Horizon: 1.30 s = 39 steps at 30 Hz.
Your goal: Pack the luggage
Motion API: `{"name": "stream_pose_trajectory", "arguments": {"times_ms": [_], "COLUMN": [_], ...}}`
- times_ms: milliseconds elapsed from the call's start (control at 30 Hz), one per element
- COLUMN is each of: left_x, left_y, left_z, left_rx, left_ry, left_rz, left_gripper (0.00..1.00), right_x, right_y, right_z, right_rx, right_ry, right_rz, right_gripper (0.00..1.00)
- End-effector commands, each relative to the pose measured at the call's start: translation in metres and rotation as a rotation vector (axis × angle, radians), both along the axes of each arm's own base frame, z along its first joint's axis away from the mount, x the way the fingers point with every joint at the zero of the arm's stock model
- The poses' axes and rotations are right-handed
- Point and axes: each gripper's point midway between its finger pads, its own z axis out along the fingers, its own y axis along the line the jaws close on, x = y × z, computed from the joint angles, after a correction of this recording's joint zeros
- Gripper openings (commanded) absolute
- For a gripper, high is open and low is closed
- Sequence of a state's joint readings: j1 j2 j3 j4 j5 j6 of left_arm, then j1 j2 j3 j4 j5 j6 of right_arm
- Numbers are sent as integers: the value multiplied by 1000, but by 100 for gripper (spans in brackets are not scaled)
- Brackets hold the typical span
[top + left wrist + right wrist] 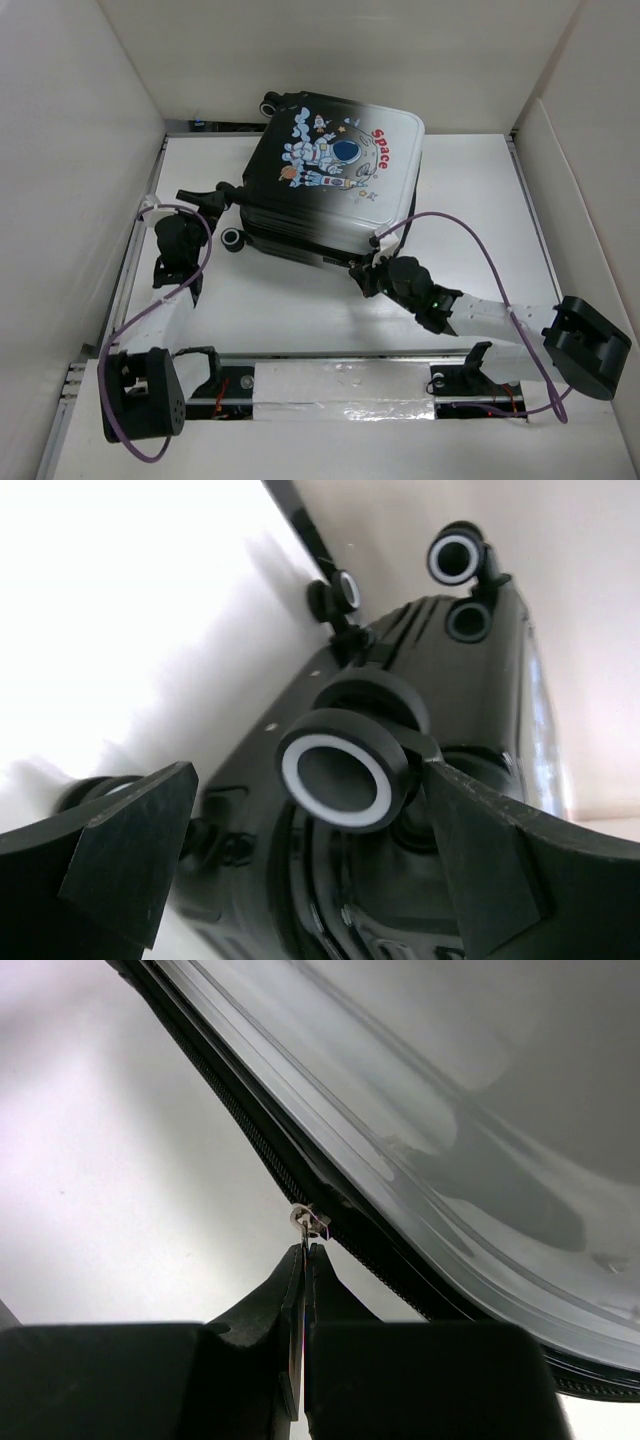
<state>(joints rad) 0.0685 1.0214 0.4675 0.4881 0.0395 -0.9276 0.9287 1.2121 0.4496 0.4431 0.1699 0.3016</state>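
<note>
Top external: luggage (335,180) lies flat and closed on the table (300,310), upper centre of frame, printed shell up, wheels at its left end.
The right gripper (303,1260) pinches the zip pull (305,1222) at the case's lower-right edge, fingers pressed together on the tab, judged set to run the zip along the seam. The left gripper (315,840) stands wide, with a wheel (335,777) between its fingers untouched, judged placed to brace that end. The shell is glossy, black fading to white, with astronaut and "Space" print.
</note>
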Motion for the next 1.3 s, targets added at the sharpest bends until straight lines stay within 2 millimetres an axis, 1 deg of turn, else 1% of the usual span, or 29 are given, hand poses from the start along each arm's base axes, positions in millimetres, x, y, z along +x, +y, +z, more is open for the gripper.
{"name": "stream_pose_trajectory", "arguments": {"times_ms": [0,33,67,100,200,300,400,467,500,600,700,767,833,867,900,933,967,1033,1067,1100,1133,1167,1200,1233,1267], "left_x": [15,17,21,24,35,44,50,55,56,62,64,66,68,68,67,66,65,61,55,50,45,37,27,21,10], "left_y": [-19,-20,-20,-21,-21,-23,-25,-24,-24,-29,-33,-31,-31,-31,-32,-36,-36,-44,-52,-57,-62,-69,-90,-96,-106], "left_z": [35,35,43,46,50,46,45,48,49,53,53,56,62,66,69,73,74,76,82,79,79,85,75,73,77], "left_rx": [-80,-90,-94,-98,-106,-128,-156,-165,-173,-203,-220,-219,-213,-211,-209,-206,-202,-170,-152,-140,-129,-95,-88,-75,-52], "left_ry": [-115,-127,-175,-191,-207,-208,-226,-252,-259,-284,-300,-316,-335,-356,-368,-381,-384,-394,-407,-401,-403,-425,-401,-399,-418], "left_rz": [-109,-114,-116,-121,-130,-137,-151,-144,-147,-175,-183,-177,-182,-184,-189,-201,-200,-217,-236,-247,-247,-258,-304,-305,-325], "left_gripper": [96,96,96,96,96,95,90,80,77,73,71,64,42,28,17,0,0,0,0,0,0,0,0,0,0], "right_x": [-8,-9,-9,-10,-12,-13,-13,-10,-11,-11,-10,-9,-11,-11,-9,-10,-10,-5,-2,-3,3,5,8,14,17], "right_y": [10,12,12,14,15,15,16,14,14,14,10,7,7,6,4,5,6,2,-1,-1,-7,-11,-14,-20,-25], "right_z": [9,9,9,10,10,9,7,8,7,9,10,14,17,17,18,19,21,25,29,32,36,38,49,54,56], "right_rx": [37,38,40,45,53,54,53,57,55,61,61,70,74,72,69,69,73,73,72,73,79,76,84,85,75], "right_ry": [-22,-23,-23,-24,-24,-21,-17,-17,-15,-16,-18,-26,-30,-30,-34,-33,-35,-44,-54,-62,-67,-69,-96,-108,-110], "right_rz": [73,81,85,91,104,108,105,100,102,101,94,89,98,98,92,99,104,105,97,120,116,116,117,106,95], "right_gripper": [0,0,0,0,0,0,0,0,0,0,0,0,0,0,0,0,0,0,0,0,0,0,0,0,0]}}
